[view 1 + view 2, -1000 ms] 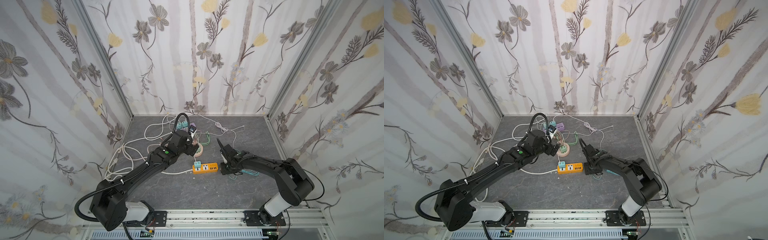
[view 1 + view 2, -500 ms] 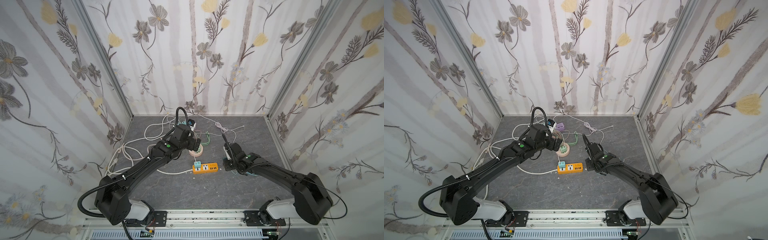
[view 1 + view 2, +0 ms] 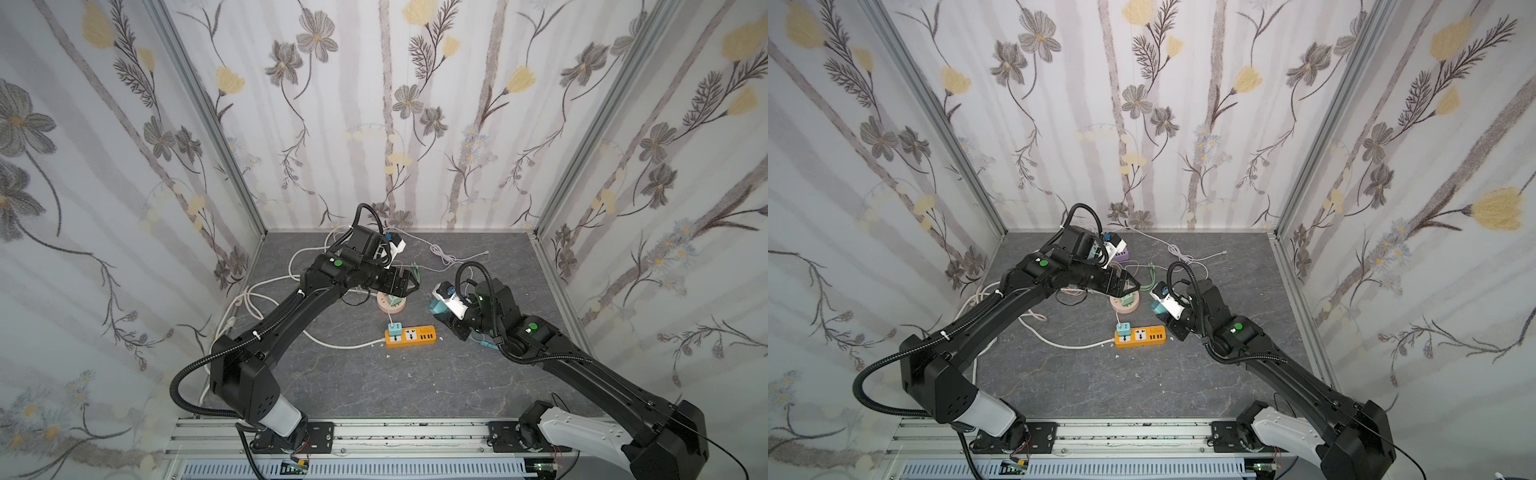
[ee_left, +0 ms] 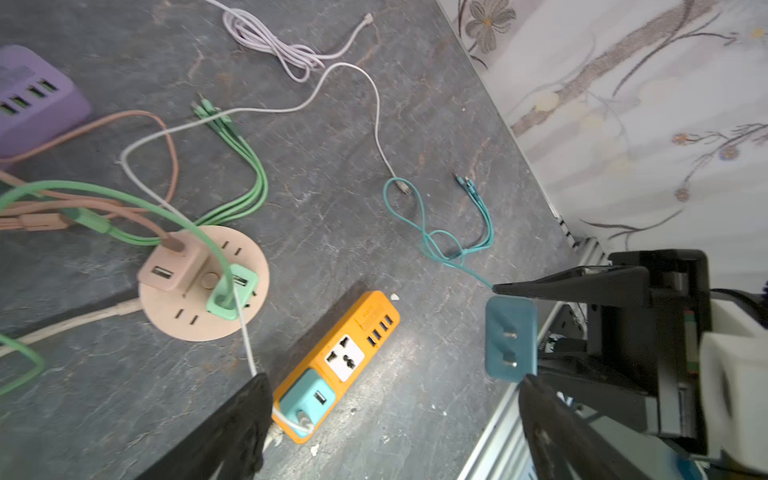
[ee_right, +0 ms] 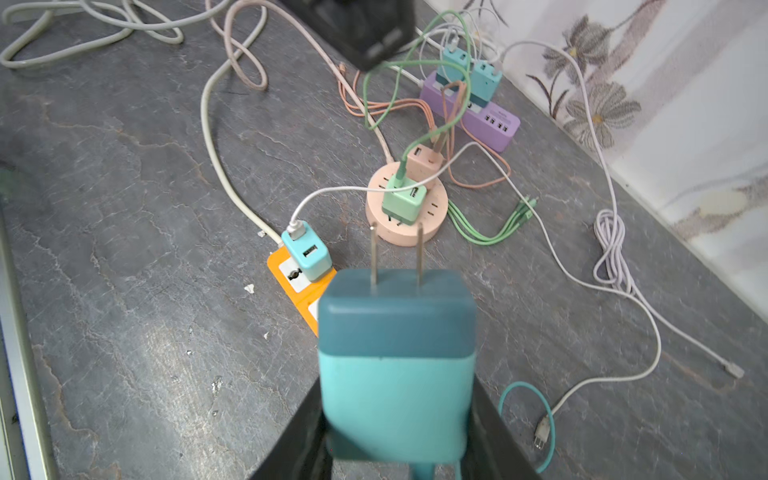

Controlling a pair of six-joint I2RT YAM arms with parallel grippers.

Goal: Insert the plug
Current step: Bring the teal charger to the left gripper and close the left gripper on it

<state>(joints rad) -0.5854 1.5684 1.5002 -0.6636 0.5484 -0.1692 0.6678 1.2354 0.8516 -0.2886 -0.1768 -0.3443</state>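
Teal plug [image 5: 397, 361] gripped, clear of orange strip [image 4: 338, 361].

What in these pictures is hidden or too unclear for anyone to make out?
- Right wrist view: the teal plug, gripped by the right claw, covers most of the orange strip and its free socket.
- Top views: the left arm hides nearly all of the purple strip.
- Left wrist view: the picture edge cuts off the purple strip.

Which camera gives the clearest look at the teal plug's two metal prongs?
The right wrist view: the teal plug is large in the lower middle, both prongs standing out full length. The left wrist view shows the prongs end-on and short; in both top views the plug is a tiny teal patch.
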